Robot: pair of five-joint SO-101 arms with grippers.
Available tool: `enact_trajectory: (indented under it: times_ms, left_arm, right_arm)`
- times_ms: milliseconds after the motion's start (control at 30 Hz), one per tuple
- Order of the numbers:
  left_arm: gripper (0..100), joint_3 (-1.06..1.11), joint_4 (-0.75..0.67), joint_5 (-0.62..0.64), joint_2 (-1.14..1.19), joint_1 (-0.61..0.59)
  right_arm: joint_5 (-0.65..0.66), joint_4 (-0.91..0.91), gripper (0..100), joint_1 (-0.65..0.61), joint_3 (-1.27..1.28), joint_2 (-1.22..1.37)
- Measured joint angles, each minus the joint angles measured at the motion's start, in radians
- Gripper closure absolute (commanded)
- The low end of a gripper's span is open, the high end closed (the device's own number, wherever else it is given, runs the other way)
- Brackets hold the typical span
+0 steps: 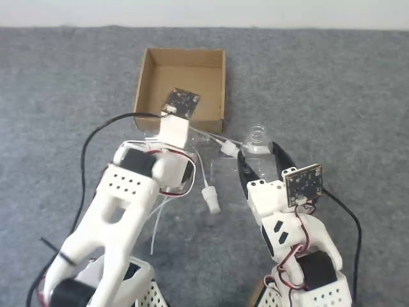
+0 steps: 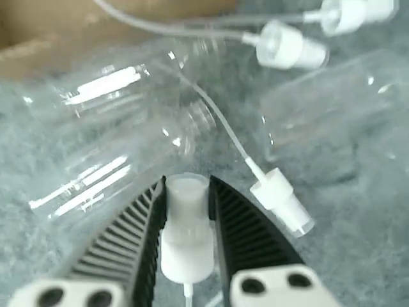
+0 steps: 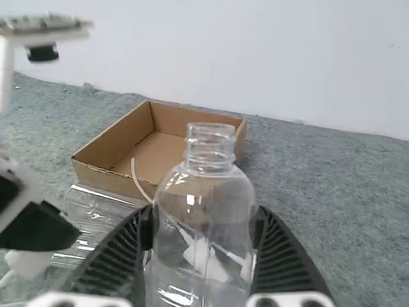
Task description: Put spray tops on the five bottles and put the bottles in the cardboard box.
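Observation:
My right gripper (image 3: 203,225) is shut on a clear bottle (image 3: 204,192) and holds it upright, its threaded neck (image 3: 209,137) bare; from above the bottle (image 1: 257,142) stands right of the cardboard box (image 1: 148,77). My left gripper (image 2: 186,184) is shut on a white spray top (image 2: 186,233), low over two clear bottles (image 2: 121,128) lying on their sides. Another loose spray top (image 2: 281,198) with its thin tube lies beside them, and two more (image 2: 291,48) lie farther off. In the high view, spray tops (image 1: 211,198) lie between the arms.
Grey carpet covers the table. The open cardboard box (image 3: 105,153) sits just beyond the lying bottles (image 3: 96,211). Another lying clear bottle (image 2: 319,109) is near the spray tops. A black cable (image 1: 86,160) runs along the left arm. A white wall stands behind.

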Motion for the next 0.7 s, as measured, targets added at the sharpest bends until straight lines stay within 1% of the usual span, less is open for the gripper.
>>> enact_trajectory:
  times_ms: [200, 300, 700]
  left_arm:
    - [99, -0.020, 0.005, 0.005, -0.118, -0.002]
    - [99, -0.068, 0.005, 0.038, -0.160, -0.002]
    - [99, -0.290, 0.005, 0.140, -0.183, -0.002]
  right_arm:
    - [0.000, 0.000, 95.3, -0.002, 0.000, 0.000]
    - [0.000, 0.000, 95.3, -0.002, 0.006, 0.000]
    - [0.000, 0.000, 95.4, -0.003, 0.015, 0.000]
